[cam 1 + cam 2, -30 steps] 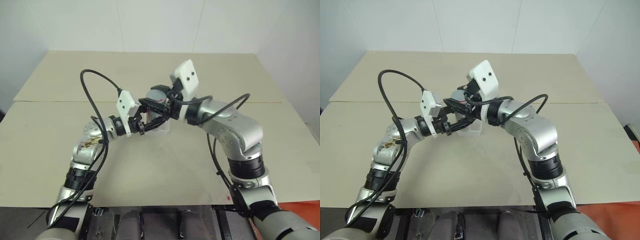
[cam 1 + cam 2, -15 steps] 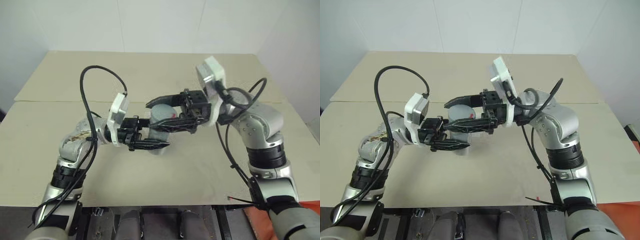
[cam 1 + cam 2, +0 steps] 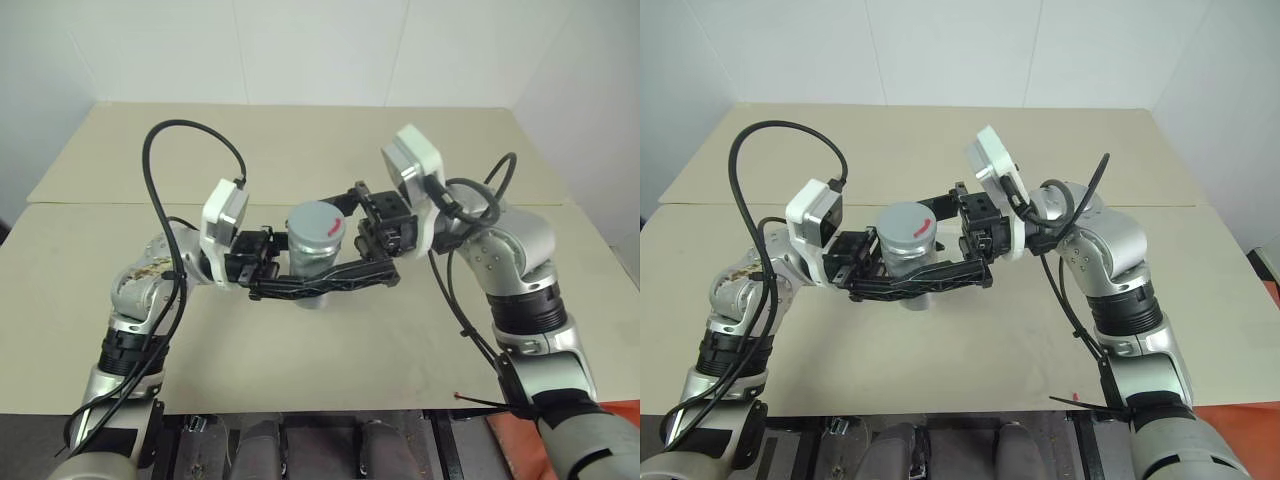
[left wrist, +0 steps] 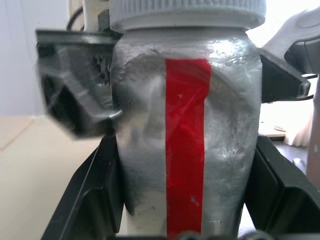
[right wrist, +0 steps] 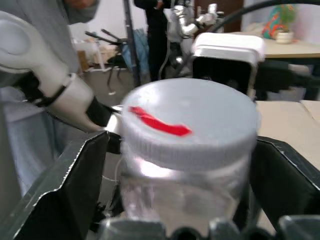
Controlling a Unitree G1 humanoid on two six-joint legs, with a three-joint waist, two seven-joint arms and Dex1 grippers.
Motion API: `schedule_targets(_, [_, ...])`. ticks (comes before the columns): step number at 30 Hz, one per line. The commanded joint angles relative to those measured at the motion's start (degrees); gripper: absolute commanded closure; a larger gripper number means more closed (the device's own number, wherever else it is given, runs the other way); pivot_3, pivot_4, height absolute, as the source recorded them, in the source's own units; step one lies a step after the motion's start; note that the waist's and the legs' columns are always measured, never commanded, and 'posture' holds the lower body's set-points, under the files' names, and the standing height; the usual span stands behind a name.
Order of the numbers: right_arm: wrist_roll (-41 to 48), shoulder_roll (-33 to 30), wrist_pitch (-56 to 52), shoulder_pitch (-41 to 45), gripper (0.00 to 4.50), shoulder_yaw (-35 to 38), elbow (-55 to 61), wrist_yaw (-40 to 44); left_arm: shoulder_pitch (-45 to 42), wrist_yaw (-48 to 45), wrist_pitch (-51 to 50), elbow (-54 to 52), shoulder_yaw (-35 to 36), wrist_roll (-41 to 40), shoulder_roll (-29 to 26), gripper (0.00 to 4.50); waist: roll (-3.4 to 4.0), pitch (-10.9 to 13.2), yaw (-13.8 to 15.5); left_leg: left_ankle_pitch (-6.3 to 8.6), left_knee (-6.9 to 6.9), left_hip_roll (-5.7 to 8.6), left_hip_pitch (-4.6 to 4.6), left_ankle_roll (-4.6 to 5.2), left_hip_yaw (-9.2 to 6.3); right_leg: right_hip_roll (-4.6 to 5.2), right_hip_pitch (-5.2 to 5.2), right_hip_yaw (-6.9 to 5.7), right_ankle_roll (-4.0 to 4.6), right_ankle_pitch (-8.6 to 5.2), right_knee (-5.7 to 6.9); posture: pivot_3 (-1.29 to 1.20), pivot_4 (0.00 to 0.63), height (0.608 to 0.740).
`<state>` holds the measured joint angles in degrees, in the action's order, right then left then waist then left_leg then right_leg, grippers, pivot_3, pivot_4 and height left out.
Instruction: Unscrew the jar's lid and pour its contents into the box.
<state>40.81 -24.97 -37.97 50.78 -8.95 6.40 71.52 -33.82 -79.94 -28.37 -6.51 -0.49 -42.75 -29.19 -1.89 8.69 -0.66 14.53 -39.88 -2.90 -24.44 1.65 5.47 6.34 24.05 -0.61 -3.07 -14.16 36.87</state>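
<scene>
Left pincer (image 3: 300,290) round jar (image 3: 313,255), box mostly hidden

left gripper (image 3: 300,290): jaws clamped (pointing right) | right gripper (image 3: 335,238): jaws spread

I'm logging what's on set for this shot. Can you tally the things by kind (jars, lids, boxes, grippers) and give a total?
Jars: 1, the jar
Lids: 1, the lid, on the jar
Boxes: 1, the box, mostly hidden beneath the fingers
Grippers: 2, the left gripper and the right gripper
Total: 5
</scene>
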Motion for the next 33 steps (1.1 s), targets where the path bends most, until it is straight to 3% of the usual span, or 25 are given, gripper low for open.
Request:
schedule_targets(1, [-0.76,0.23,1.08,-0.17,0.03,1.84,2.37,-3.07,0.45,0.90,2.29,-1.38,1.01,0.68,-0.14,1.75,0.00,0.00,0.00,-0.02,0.00,0.00,0.00,-0.03,0.00,0.00,0.00,0.00,0.00,0.00,0.00,0.00,0.150,0.740])
schedule_targets(10, [-1.39,-3.03,-0.45,-6.50,0.03,6.20,7.83,-12.40,5.80,9.64,5.29,-1.95,5.27,3.46,-1.19,1.75,0.00,0.00,0.03,-0.04,0.00,0.00,0.00,-0.07,-0.02,0.01,0.00,0.00,0.00,0.00,-0.01,0.00,0.150,0.740])
schedule_targets(14, [-2.25,-3.92,-1.45,-9.24,0.03,8.11,11.48,-19.13,7.84,18.30,7.31,-1.05,7.49,6.96,0.14,1.75,0.00,0.00,0.10,-0.04,0.01,0.00,-0.01,-0.06,-0.03,0.01,0.00,0.00,0.00,0.00,-0.03,0.00,0.150,0.740])
schedule_targets(18, [-3.55,-0.49,-3.56,-11.50,0.03,10.36,15.01,-31.72,8.41,33.94,8.58,-1.78,6.71,13.66,6.42,1.75,0.00,0.00,0.35,-0.01,0.00,0.01,0.03,-0.02,-0.05,0.03,-0.05,0.00,0.00,0.00,-0.02,0.00,0.150,0.740])
schedule_targets(22, [-6.75,2.69,-6.46,-11.49,0.03,7.84,17.35,-41.07,9.20,41.95,12.43,-1.35,4.47,20.11,11.11,1.75,0.00,0.00,0.55,-0.05,0.02,0.04,0.02,-0.10,-0.03,0.05,-0.02,0.00,0.00,0.01,-0.01,0.00,0.150,0.740])
schedule_targets(26, [-9.16,6.05,-7.59,-9.25,0.03,5.74,16.81,-46.07,9.76,43.64,13.95,-1.54,2.03,22.46,13.18,1.75,0.00,0.00,0.49,-0.07,0.03,0.04,0.01,-0.13,0.01,0.05,0.00,0.01,0.01,0.01,0.01,0.00,0.150,0.740])
schedule_targets(33, [-11.52,8.43,-6.99,-6.99,0.03,2.80,14.10,-46.92,10.23,45.36,15.15,-1.89,-0.01,23.69,15.08,1.75,0.00,0.00,0.46,-0.04,0.03,0.04,0.01,-0.07,-0.01,0.04,-0.02,-0.01,0.00,0.01,-0.04,0.00,0.150,0.740])
